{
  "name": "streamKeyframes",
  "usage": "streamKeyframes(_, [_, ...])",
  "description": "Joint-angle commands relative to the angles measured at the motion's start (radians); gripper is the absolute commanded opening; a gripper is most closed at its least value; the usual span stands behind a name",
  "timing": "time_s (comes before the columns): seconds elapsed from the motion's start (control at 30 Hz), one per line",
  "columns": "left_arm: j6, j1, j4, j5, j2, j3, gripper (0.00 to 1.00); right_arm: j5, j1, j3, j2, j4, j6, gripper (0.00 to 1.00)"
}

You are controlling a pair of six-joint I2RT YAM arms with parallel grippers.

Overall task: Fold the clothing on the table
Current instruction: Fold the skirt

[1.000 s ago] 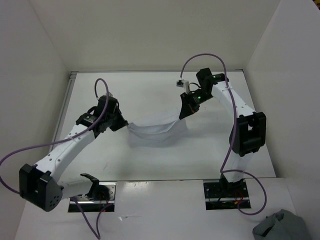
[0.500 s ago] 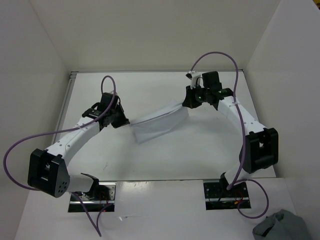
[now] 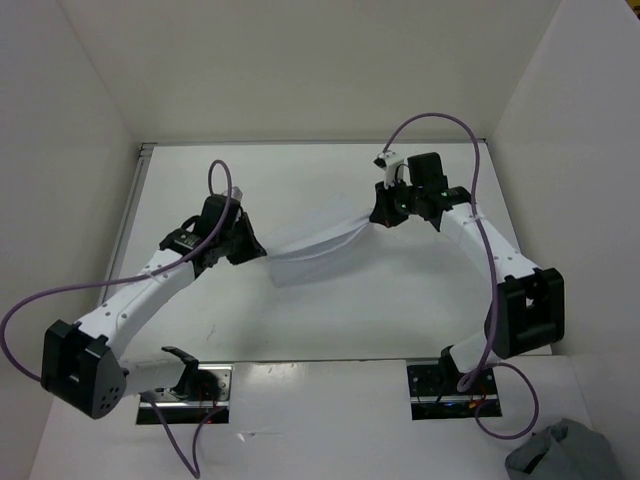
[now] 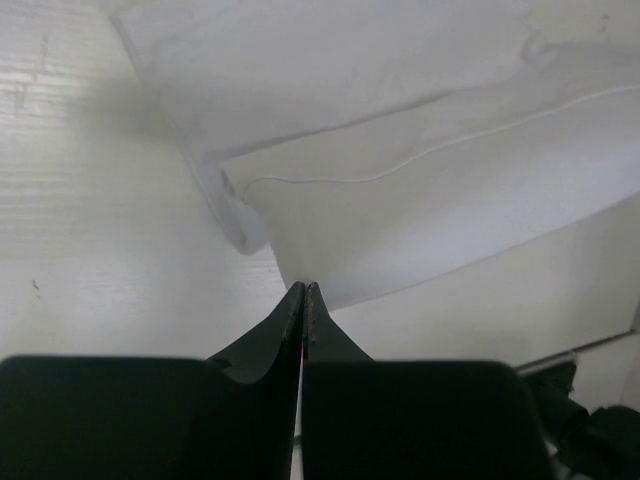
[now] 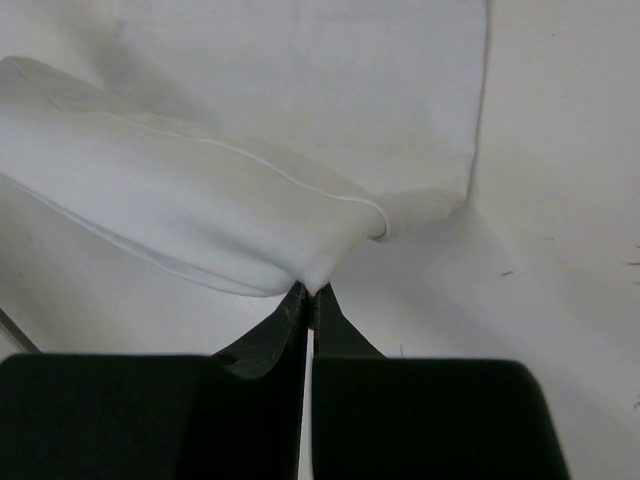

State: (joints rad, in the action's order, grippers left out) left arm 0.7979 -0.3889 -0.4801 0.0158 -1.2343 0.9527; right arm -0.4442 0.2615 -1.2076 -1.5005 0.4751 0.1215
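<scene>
The clothing (image 3: 318, 248) is a thin white garment stretched between the two arms above the table (image 3: 330, 310), higher on the right, its lower part sagging toward the tabletop. My left gripper (image 3: 258, 250) is shut on its left corner; in the left wrist view the cloth (image 4: 420, 200) runs out from the pinched black fingertips (image 4: 305, 292). My right gripper (image 3: 377, 217) is shut on the right corner, and the right wrist view shows the fabric (image 5: 230, 200) bunched at its fingertips (image 5: 308, 290), with a hem line across it.
White walls (image 3: 80, 150) close in the table on the left, back and right. A grey-blue cloth bundle (image 3: 562, 455) lies off the table at the front right. Both arm bases (image 3: 450, 385) sit at the near edge, purple cables looping above the arms.
The right gripper carried its end of the garment slightly toward the back of the table. The cloth went from a sagging band to a taut slanted one.
</scene>
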Motion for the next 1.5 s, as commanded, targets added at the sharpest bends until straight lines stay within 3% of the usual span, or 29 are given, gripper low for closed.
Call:
streamKeyframes(0.0, [0.034,-0.044,-0.044,0.038,0.107,-0.009,0.0,0.004,0.002,0.014,0.134,0.069,0.114,0.0])
streamKeyframes(0.13, [0.142,-0.169,-0.129,0.059,0.232,-0.046,0.0,-0.045,0.002,0.023,0.215,0.249,0.227,0.0])
streamKeyframes(0.27, [0.331,-0.324,-0.216,-0.063,0.413,-0.097,0.0,-0.067,0.012,0.042,0.331,0.37,0.289,0.0])
streamKeyframes(0.33, [0.411,-0.358,-0.242,-0.088,0.502,-0.13,0.0,-0.077,0.012,0.062,0.365,0.401,0.3,0.0])
streamKeyframes(0.47, [0.439,-0.378,-0.242,-0.088,0.535,-0.189,0.0,-0.068,0.012,0.1,0.416,0.381,0.265,0.0])
streamKeyframes(0.7, [0.39,-0.378,-0.167,-0.135,0.377,-0.137,0.0,-0.085,0.012,0.079,0.251,0.372,0.216,0.0])
streamKeyframes(0.97, [0.314,-0.369,-0.092,-0.151,0.125,-0.033,0.01,-0.183,0.012,-0.064,-0.001,0.39,0.187,0.0])
streamKeyframes(1.47, [0.167,-0.147,-0.032,-0.137,-0.085,-0.019,0.05,-0.251,-0.007,-0.248,-0.305,0.267,0.07,0.0])
